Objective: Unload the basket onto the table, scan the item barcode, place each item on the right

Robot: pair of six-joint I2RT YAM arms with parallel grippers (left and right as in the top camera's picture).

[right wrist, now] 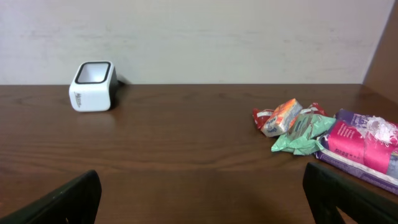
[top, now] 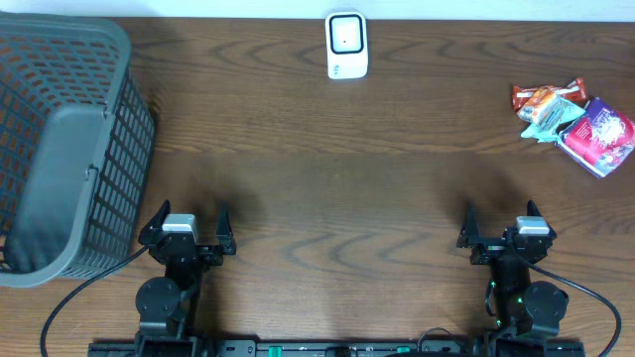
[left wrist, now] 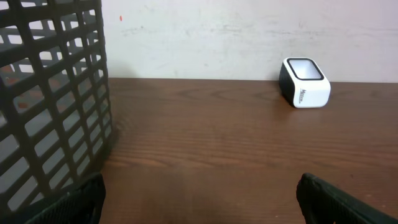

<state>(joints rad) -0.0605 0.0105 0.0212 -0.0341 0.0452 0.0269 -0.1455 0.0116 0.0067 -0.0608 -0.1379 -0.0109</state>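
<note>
Our left gripper hangs spread wide and empty at 7 o'clock over the wooden table. Our right gripper is likewise released, holding nothing, at 5 o'clock. The grey mesh basket sits at 9 o'clock, near the left gripper. The white barcode scanner stands at 12 o'clock. The snack packets, orange, green and pink, lie bunched together at 2 o'clock, well apart from both grippers.

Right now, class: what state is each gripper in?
Left gripper: open, holding nothing.
Right gripper: open, holding nothing.
</note>
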